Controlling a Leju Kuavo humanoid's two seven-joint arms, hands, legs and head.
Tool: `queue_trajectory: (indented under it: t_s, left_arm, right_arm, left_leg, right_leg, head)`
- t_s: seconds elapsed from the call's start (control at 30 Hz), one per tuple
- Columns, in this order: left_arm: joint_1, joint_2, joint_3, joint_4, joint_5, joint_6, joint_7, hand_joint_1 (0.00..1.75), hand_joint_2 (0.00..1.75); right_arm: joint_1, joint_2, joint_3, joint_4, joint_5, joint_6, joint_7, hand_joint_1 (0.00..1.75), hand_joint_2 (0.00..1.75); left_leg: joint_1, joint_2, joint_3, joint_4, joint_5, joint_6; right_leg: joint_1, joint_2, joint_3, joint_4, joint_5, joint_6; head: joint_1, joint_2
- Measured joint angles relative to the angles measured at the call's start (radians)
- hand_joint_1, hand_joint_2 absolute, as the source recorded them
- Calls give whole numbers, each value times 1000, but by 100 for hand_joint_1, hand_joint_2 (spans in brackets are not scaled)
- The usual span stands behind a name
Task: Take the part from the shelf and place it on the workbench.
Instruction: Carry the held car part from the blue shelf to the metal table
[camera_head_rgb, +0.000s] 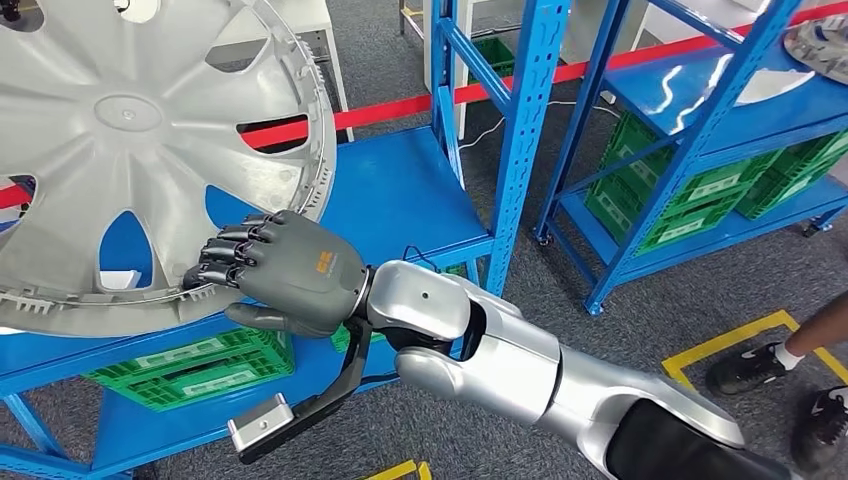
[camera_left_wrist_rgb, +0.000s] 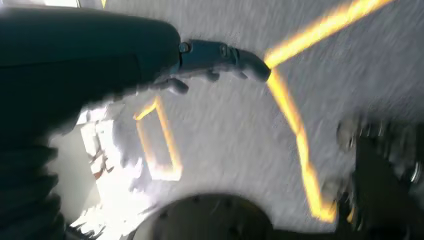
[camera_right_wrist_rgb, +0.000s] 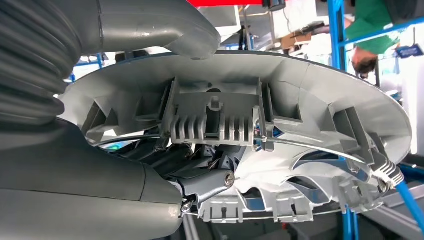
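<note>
One hand does the work here: I have the right hand (camera_head_rgb: 290, 272) pinching the rim of the part (camera_head_rgb: 130, 150), thumb under and fingers over, so the wheel cover tilts up off the blue shelf (camera_head_rgb: 400, 195) beyond my knuckles.

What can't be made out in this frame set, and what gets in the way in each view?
- Wheel cover: cut off by the head view's top and left edges.
- Right hand: fingertips hidden behind the cover's rim; thumb under it.
- Left hand: the left wrist view is blurred, so open or closed is unclear.
- Workbench: cannot be identified.
- Person's shoes: body cut off by the right edge.
</note>
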Motion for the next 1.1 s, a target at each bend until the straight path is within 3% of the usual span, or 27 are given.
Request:
queue_trajectory:
  t_s: [0.07, 0.1, 0.13, 0.17, 0.23, 0.3, 0.33, 0.43, 0.5, 0.57, 0.6, 0.63, 0.67, 0.7, 0.77, 0.83, 0.87, 0.93, 1.0, 1.1]
  left_arm:
    - [0, -1, 0, 0, -6, 0, 1, 0, 175]
    - [-1, -1, 0, 0, -9, 0, 1, 0, 175]
    - [-1, -1, 0, 0, -12, 0, 1, 0, 175]
    - [-1, -1, 0, 0, -16, 0, 1, 0, 175]
    - [-4, -1, 0, -1, -25, 0, 1, 0, 175]
    - [-10, -2, 0, -2, -32, -2, 1, 0, 175]
    - [-12, -2, 0, -2, -35, -5, 0, 0, 175]
    - [-17, -3, 0, -2, -40, -12, 0, 0, 175]
    - [-19, -4, -1, -3, -43, -14, 0, 0, 175]
    - [-21, -5, -1, -4, -44, -14, 0, 0, 175]
    - [-21, -5, -2, -4, -44, -14, 0, 0, 175]
    - [-20, -5, -2, -4, -43, -14, 0, 0, 175]
    - [-20, -5, -2, -4, -42, -14, 0, 0, 175]
    - [-20, -5, -2, -4, -40, -14, 0, 0, 175]
    - [-18, -6, -2, -4, -38, -14, 0, 0, 175]
    - [-17, -8, -2, -4, -38, -13, 0, 0, 175]
    - [-17, -8, -2, -4, -37, -12, 0, 0, 175]
    - [-17, -6, -2, -4, -35, -10, 0, 0, 175]
    - [-16, -6, -2, -3, -33, -8, 0, 0, 175]
    - [-15, -5, -2, -3, -35, -6, 0, 0, 175]
  right_arm:
    - [2, -1, 0, 0, 0, 1, 2, 175, 175]
    - [3, -3, 0, 0, 1, 2, 2, 175, 175]
    - [4, -6, 0, 0, 1, 2, 3, 175, 175]
    - [5, -9, 0, 0, 2, 3, 3, 175, 175]
    - [5, -15, -1, 0, 2, 6, 2, 175, 175]
    - [3, -22, -3, 0, 2, 8, 3, 175, 175]
    - [2, -25, -5, 1, 1, 9, 4, 175, 175]
    - [-2, -34, -10, 4, -1, 14, 9, 175, 175]
    - [-3, -41, -11, 6, -2, 17, 12, 175, 175]
    - [-4, -45, -12, 8, -3, 18, 13, 175, 175]
    - [-4, -46, -12, 10, -4, 18, 13, 175, 175]
    - [-4, -46, -11, 12, -4, 19, 13, 175, 175]
    - [-4, -47, -11, 14, -5, 20, 14, 175, 175]
    - [-4, -46, -10, 17, -5, 20, 14, 175, 175]
    - [-5, -42, -10, 20, -7, 20, 14, 175, 175]
    - [-5, -31, -9, 21, -5, 17, 12, 175, 175]
    - [-4, -26, -8, 21, -2, 14, 11, 175, 175]
    - [-2, -18, -3, 22, 7, 8, 10, 175, 175]
    - [-1, -10, 1, 23, 12, 4, 10, 175, 175]
    - [1, -2, 4, 23, 16, 6, 11, 175, 175]
  left_leg:
    - [2, 0, -38, 119, -89, -8]
    - [2, 0, -51, 177, -120, -11]
    - [2, 0, -52, 211, -131, -13]
    - [3, 0, -34, 208, -121, -14]
    - [5, 1, 53, 102, -80, -15]
    - [2, -2, 134, -18, -64, -7]
    - [0, -5, 150, -47, -67, 1]
    - [-3, -6, 137, -54, -55, 29]
    - [-1, -1, 121, -57, -36, 48]
    - [-2, 1, 100, -56, -17, 58]
    - [-4, 1, 87, -55, -8, 60]
    - [-6, 1, 74, -53, 1, 61]
    - [-9, 1, 61, -52, 10, 62]
    - [-11, 1, 50, -50, 17, 61]
    - [-16, 0, 32, -48, 32, 59]
    - [-17, 1, 23, -48, 46, 51]
    - [-15, 2, 21, -50, 54, 45]
    - [-12, 2, 19, -54, 64, 32]
    - [-11, 1, 4, -26, 28, 20]
    - [-6, 0, -46, 139, -98, 2]
  right_leg:
    - [-1, -1, -20, -1, 17, -5]
    - [0, -1, -31, 0, 25, -5]
    - [0, -1, -42, 1, 33, -4]
    - [0, -1, -53, 3, 41, -2]
    - [-2, -1, -73, 7, 55, 5]
    - [-1, 0, -86, 10, 68, 17]
    - [1, -1, -88, 11, 75, 24]
    - [0, 1, -94, 8, 89, 42]
    - [-1, 1, -115, 50, 40, 52]
    - [-1, 0, -153, 170, -58, 57]
    - [-1, 0, -169, 236, -94, 58]
    - [0, 0, -175, 284, -110, 58]
    - [1, 0, -164, 298, -106, 54]
    - [4, 0, -134, 273, -86, 48]
    - [15, 1, -31, 140, -51, 27]
    - [24, -2, 46, 22, -46, 12]
    - [28, -3, 59, -4, -48, 9]
    - [27, -5, 54, -17, -33, 4]
    - [20, -9, 43, -28, -12, -7]
    - [15, -11, 10, -31, 19, -12]
  head:
    - [-3, 0]
    - [-4, 0]
    - [-3, 0]
    - [-4, 0]
    - [-4, 0]
    - [-3, 0]
    - [-3, 0]
    - [-3, 0]
    - [-1, 0]
    - [1, 0]
    - [1, 0]
    - [1, 0]
    - [1, 0]
    - [1, 0]
    - [0, 0]
    - [0, 0]
    - [0, 0]
    - [1, 0]
    - [-1, 0]
    - [-4, 0]
